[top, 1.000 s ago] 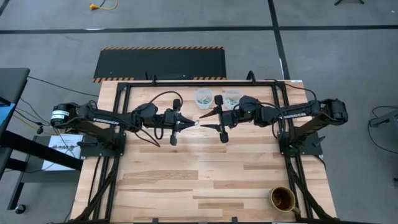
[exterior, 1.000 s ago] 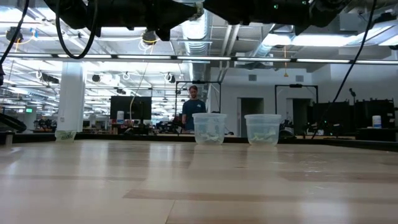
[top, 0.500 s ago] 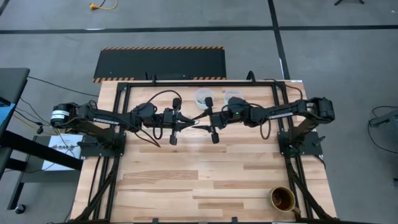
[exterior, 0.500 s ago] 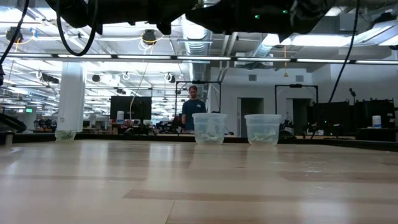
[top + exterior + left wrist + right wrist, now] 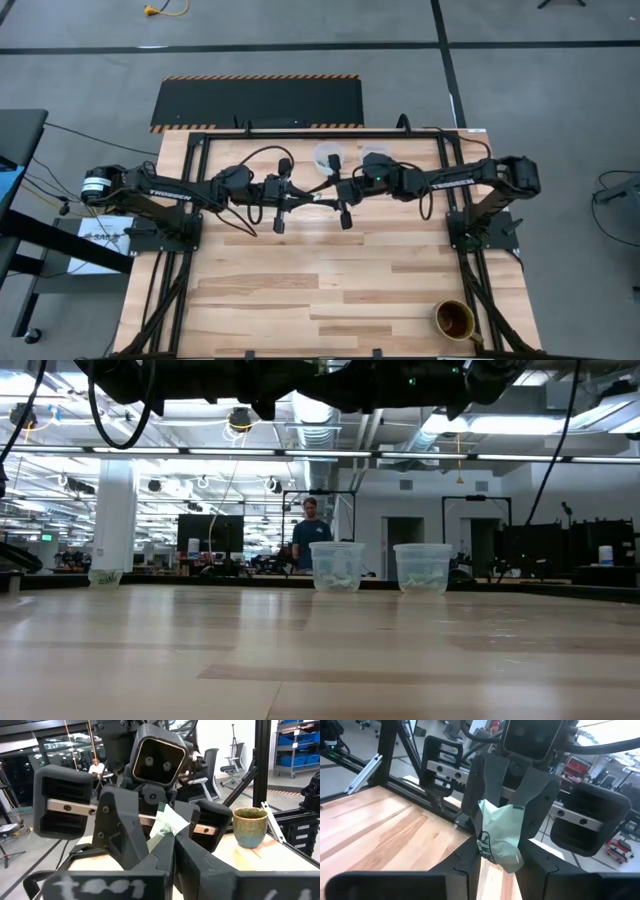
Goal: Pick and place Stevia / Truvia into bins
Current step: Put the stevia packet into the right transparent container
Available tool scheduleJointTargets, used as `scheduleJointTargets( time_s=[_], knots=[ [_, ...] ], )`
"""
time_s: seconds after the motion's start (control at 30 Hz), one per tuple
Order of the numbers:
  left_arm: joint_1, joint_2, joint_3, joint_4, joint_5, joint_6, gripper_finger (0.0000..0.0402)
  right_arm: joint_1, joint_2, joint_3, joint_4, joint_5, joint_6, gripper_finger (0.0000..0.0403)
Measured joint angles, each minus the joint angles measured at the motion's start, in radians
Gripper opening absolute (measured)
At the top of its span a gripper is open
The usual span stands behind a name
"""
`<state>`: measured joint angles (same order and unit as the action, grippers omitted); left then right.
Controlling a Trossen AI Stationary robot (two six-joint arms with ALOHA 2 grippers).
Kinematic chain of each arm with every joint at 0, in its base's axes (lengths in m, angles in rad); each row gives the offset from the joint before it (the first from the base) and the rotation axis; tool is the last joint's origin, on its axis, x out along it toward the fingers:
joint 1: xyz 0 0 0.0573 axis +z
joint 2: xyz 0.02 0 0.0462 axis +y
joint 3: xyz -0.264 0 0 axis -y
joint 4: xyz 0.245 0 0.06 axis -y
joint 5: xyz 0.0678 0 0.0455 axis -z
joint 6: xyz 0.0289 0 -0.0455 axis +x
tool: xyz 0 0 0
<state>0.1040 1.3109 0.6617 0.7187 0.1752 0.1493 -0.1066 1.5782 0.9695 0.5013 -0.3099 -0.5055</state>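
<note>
Pale green packet sits pinched in your left gripper mid-air over the table: left gripper and right gripper meet tip to tip, the right still closing on it, just beside the two clear bins.

Dark jointed arms, black cables

– where's the stevia at?
– one pale green and white paper packet up in the air, crumpled, pinched by the left end effector, the right one still closing on it. two clear round plastic cups upright side by side at the worktop's far edge, packets inside.
</note>
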Motion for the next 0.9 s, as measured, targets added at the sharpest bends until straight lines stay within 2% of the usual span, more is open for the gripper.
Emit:
scheduleJointTargets(
  time_s=[0.13, 0.33, 0.67, 0.9],
  knots=[
    [0.000, 0.000, -0.001, -0.002, -0.004, 0.000, 0.0000, 0.000, -0.006, 0.000, -0.023, 0.000, 0.000, 0.0075],
    [0.000, -0.001, -0.002, -0.005, -0.027, -0.001, 0.0000, -0.001, -0.007, 0.000, -0.040, 0.005, -0.004, 0.0010],
    [-0.020, -0.022, -0.004, 0.018, -0.032, -0.010, 0.0005, -0.026, -0.009, 0.002, -0.070, 0.039, 0.001, 0.0002],
    [-0.053, -0.086, -0.002, 0.035, -0.019, 0.014, 0.0051, -0.065, -0.007, 0.001, -0.097, 0.060, 0.001, 0.0000]
  ],
)
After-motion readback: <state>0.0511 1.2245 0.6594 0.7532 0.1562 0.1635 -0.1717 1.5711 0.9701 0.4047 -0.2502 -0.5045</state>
